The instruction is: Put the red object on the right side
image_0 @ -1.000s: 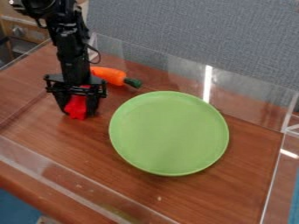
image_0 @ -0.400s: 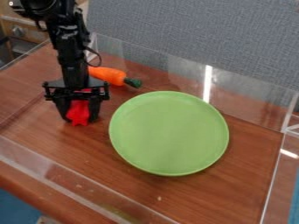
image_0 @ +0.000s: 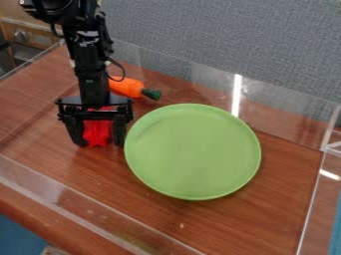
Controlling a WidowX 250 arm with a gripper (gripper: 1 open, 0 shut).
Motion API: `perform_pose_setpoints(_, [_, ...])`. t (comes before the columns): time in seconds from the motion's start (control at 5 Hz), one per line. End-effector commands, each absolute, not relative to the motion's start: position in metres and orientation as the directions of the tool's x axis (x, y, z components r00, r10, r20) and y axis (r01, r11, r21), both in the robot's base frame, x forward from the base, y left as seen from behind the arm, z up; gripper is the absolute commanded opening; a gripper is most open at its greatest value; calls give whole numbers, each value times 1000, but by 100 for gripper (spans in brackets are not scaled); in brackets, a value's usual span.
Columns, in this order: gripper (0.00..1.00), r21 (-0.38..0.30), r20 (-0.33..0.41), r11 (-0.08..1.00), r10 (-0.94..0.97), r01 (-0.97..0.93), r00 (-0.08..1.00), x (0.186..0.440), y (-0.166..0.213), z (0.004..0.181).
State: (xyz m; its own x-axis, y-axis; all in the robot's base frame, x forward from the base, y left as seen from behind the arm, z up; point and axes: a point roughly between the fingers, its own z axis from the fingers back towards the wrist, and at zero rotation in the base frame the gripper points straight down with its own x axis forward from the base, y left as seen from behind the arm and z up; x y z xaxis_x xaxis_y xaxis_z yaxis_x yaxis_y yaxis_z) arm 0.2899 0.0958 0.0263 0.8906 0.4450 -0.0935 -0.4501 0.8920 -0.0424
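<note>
Red ridged plastic bar [image_0: 95, 131] is now sitting between jaws that are spreading apart after clamping it, just left of the green round plate [image_0: 193, 149]; the gripper [image_0: 95, 135] is releasing it on the wooden desk [image_0: 54, 179].

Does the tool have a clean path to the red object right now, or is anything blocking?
Probably yes. The tool stands open, pointing straight down directly over the red object, which sits between its fingers on the table. The carrot lies behind and the green plate beside it; neither blocks.
</note>
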Motion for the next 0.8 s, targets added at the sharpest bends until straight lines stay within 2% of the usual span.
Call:
perform_pose_setpoints(0.0, [0, -50, -18, 876, 479, -479, 878, 304, 102, 45])
perform_pose_setpoints(0.2, [0, -65, 7, 882, 468, -466, 884, 316, 96, 56])
perform_pose_setpoints(0.4, [0, -94, 44, 908, 412, -407, 910, 332, 77, 75])
perform_pose_setpoints(0.6, [0, -110, 59, 954, 288, -280, 956, 351, 43, 91])
